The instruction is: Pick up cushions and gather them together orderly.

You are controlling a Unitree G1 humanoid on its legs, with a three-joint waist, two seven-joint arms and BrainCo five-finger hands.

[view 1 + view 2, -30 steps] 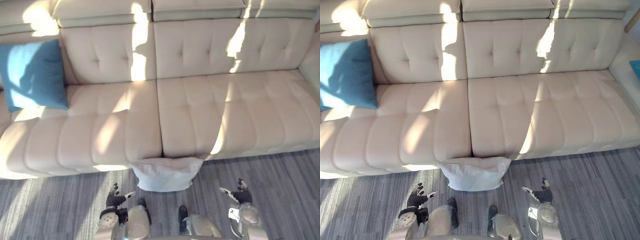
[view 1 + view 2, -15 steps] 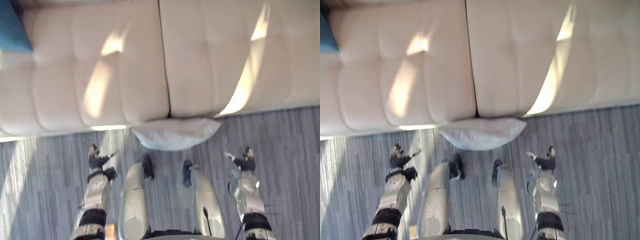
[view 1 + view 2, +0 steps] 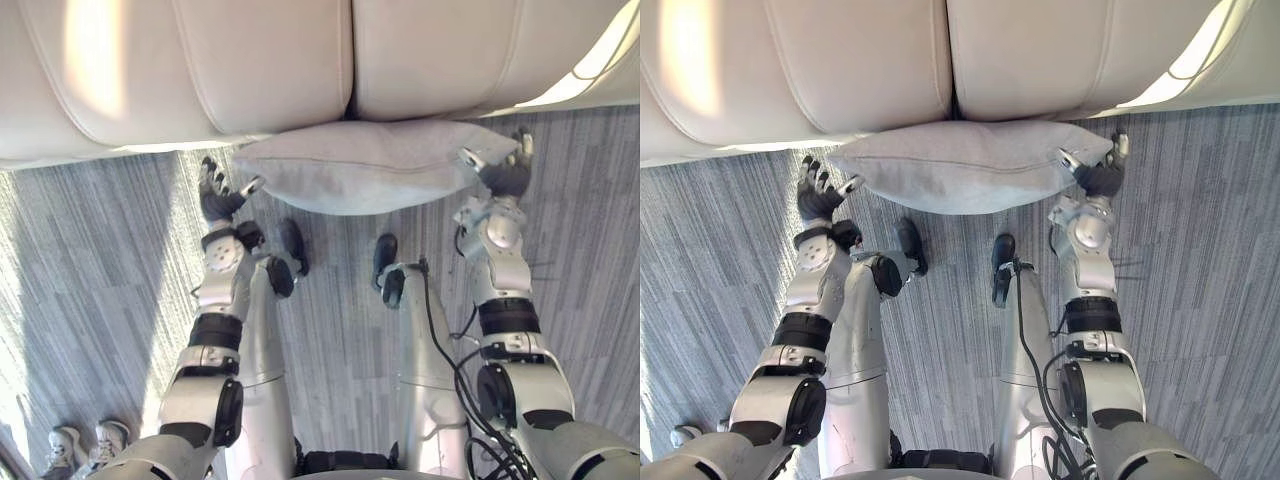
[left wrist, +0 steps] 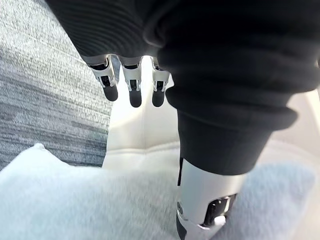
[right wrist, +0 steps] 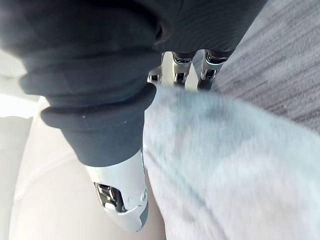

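A pale grey cushion (image 3: pixel 362 170) lies on the grey plank floor, pushed up against the front of the cream sofa (image 3: pixel 270 60). My left hand (image 3: pixel 218 198) is open at the cushion's left corner, thumb pointing at it. My right hand (image 3: pixel 506 177) is open at the right corner, thumb against the fabric. In the left wrist view the fingers (image 4: pixel 131 87) are straight above the cushion (image 4: pixel 65 200). In the right wrist view the cushion (image 5: pixel 225 165) lies against the hand, with straight fingers (image 5: pixel 181 70) past its edge.
The sofa's seat front spans the far side, sunlit in patches. Grey plank floor (image 3: pixel 90 280) spreads to both sides. A person's pale shoes (image 3: pixel 82 446) stand at the near left.
The camera has tipped down and closer to the floor. Both hands have reached forward from beside the legs to the cushion's two ends.
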